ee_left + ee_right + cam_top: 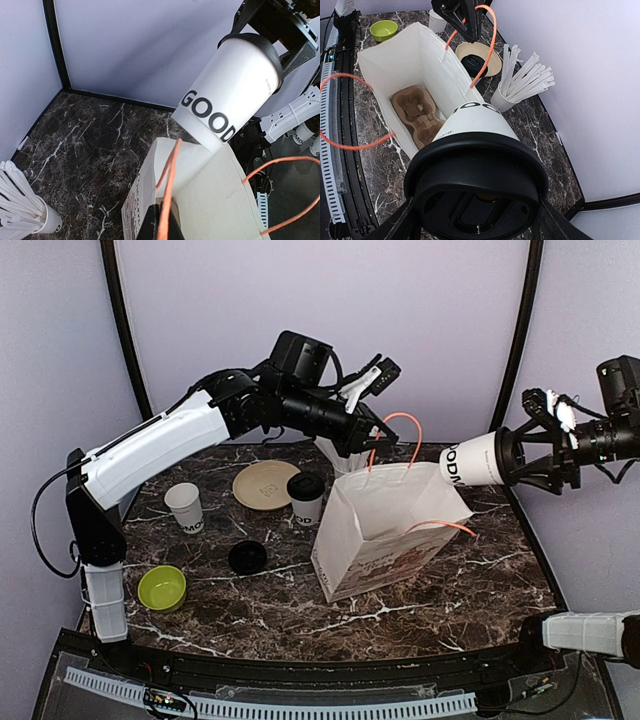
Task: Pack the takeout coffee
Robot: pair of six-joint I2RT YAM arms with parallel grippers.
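Right gripper (522, 460) holds coffee cup (468, 462) tilted over bag (385, 535).

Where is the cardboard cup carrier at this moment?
In the right wrist view, the brown cardboard cup carrier lies at the bottom of the open white paper bag, left of centre, under the lidded coffee cup poised at its mouth.

Pale lilac walls (430, 330) enclose a dark white-veined marble table (480, 590).

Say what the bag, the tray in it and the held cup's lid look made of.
Bag: white paper, matte, with sharp creases. Tray: brown moulded pulp, probably; rough and dull. Lid: black plastic, likely; smooth with faint sheen.
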